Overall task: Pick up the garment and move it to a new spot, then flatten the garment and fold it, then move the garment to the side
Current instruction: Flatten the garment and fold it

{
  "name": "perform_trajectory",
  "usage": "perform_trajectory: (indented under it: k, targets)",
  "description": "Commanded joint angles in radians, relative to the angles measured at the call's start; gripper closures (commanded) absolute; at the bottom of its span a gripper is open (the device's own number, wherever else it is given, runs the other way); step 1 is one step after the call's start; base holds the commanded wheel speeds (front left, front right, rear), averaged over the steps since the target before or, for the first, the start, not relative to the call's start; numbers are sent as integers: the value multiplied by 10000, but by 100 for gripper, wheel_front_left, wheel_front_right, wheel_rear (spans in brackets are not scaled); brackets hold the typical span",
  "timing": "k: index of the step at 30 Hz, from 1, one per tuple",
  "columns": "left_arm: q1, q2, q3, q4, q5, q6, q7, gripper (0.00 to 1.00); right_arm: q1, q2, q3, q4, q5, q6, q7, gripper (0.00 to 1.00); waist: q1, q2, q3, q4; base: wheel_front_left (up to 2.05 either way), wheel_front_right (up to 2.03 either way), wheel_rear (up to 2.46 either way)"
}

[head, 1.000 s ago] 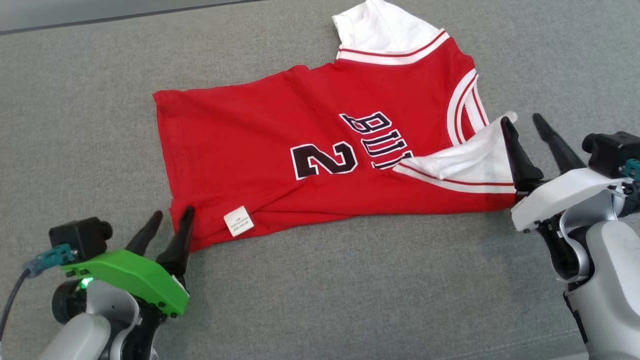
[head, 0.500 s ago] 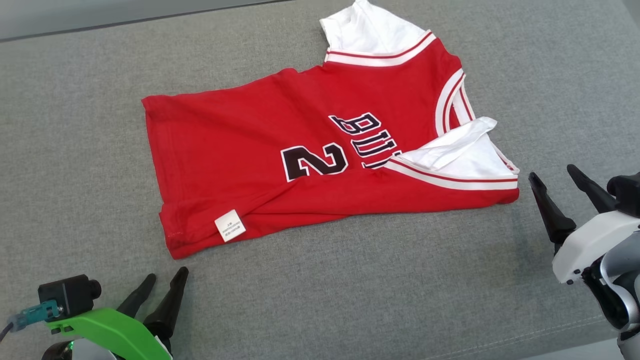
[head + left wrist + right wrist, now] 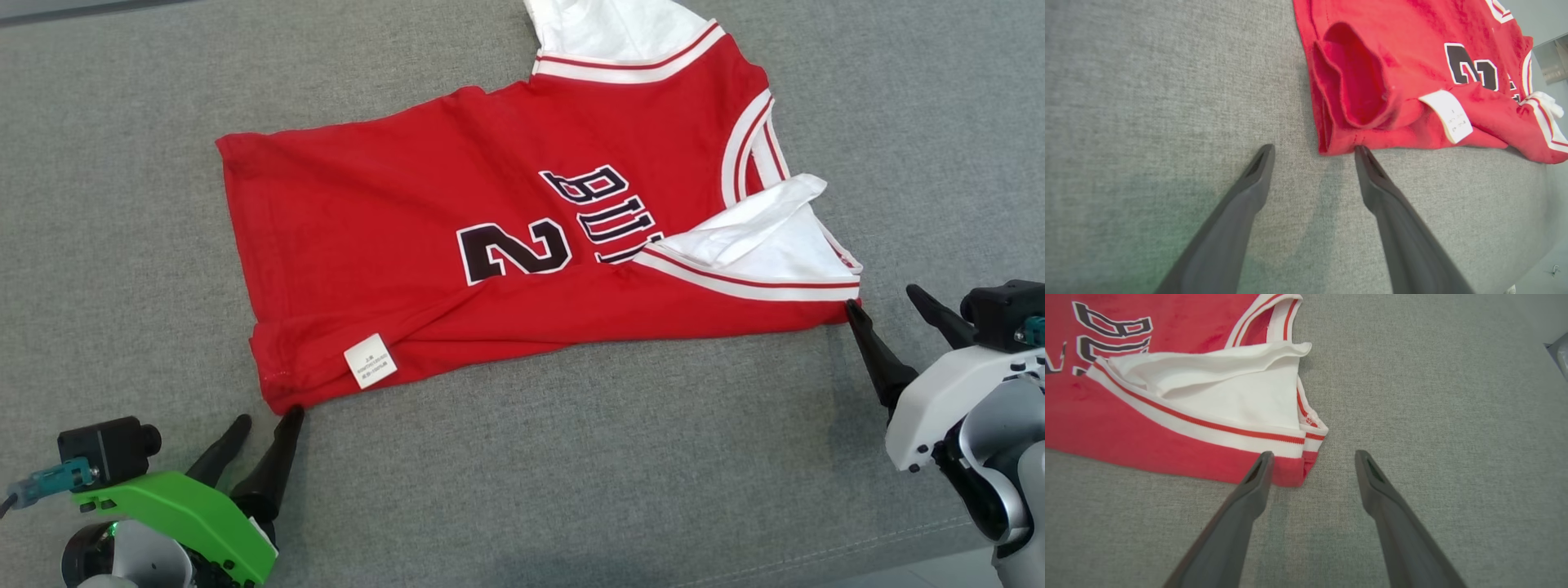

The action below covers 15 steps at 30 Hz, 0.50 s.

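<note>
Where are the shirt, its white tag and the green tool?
shirt (image 3: 392, 212): head view, red body left of the number.
tag (image 3: 370, 360): head view, its middle.
left tool (image 3: 269, 416): head view, midway between its open fingertips.

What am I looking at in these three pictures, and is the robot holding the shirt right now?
One picture comes from the robot's head camera, looking down at a grey fabric surface. The other two come from cameras on each wrist, looking along that arm's two dark fingers. A red jersey lies spread out, with one white sleeve folded over its front and a white tag near the hem. The green left gripper and the white right gripper both stand open at the jersey's near corners. Nothing is held.
</note>
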Motion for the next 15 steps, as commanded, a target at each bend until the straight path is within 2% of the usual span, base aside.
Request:
perform_trajectory:
  k: [1, 15]
  targets:
    - [-161, 20, -43, 17, 86, -63, 16, 0, -26, -10, 15, 45, -104, -6, 10, 0, 0, 0, 2, -26, 0, 0, 0]
    - [-605, -51, -73, -349, 82, -19, 234, 0, -531, 97, 219, 552, -33, -6, 67, 0, 0, 0, 320, -70, 0, 0, 0]
